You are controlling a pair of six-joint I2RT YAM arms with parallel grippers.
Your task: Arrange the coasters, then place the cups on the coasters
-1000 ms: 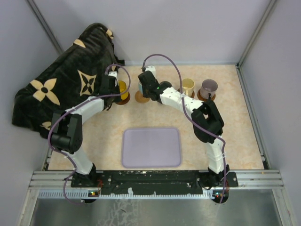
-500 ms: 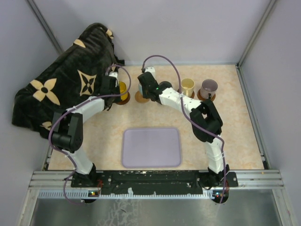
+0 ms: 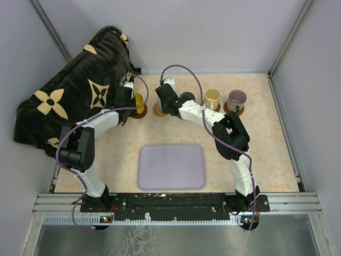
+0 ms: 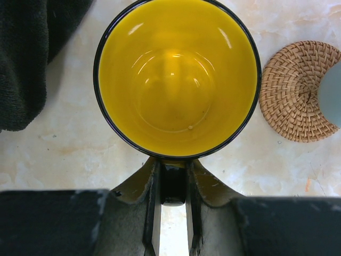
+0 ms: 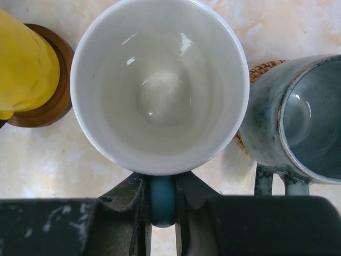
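My left gripper (image 4: 173,170) is shut on the dark handle of the yellow-orange cup (image 4: 177,74), which stands on a dark wooden coaster (image 5: 53,101) at the table's back left. My right gripper (image 5: 162,186) is shut on the light-blue handle of the cream cup (image 5: 160,80), just right of the yellow one, over a brown coaster (image 3: 159,111). That is the woven coaster (image 4: 293,90) in the left wrist view. The grey-green cup (image 5: 298,117) stands right of the cream cup on another woven coaster (image 5: 261,68). The pale yellow cup (image 3: 212,96) and mauve cup (image 3: 237,98) stand further right.
A lavender tray (image 3: 171,167) lies near the front middle. A black blanket with tan flowers (image 3: 69,101) is heaped at the back left, touching the area beside the yellow cup. Grey walls close in the back and sides.
My right gripper has moved slightly down with the cream cup. The left arm and the other cups have not moved.
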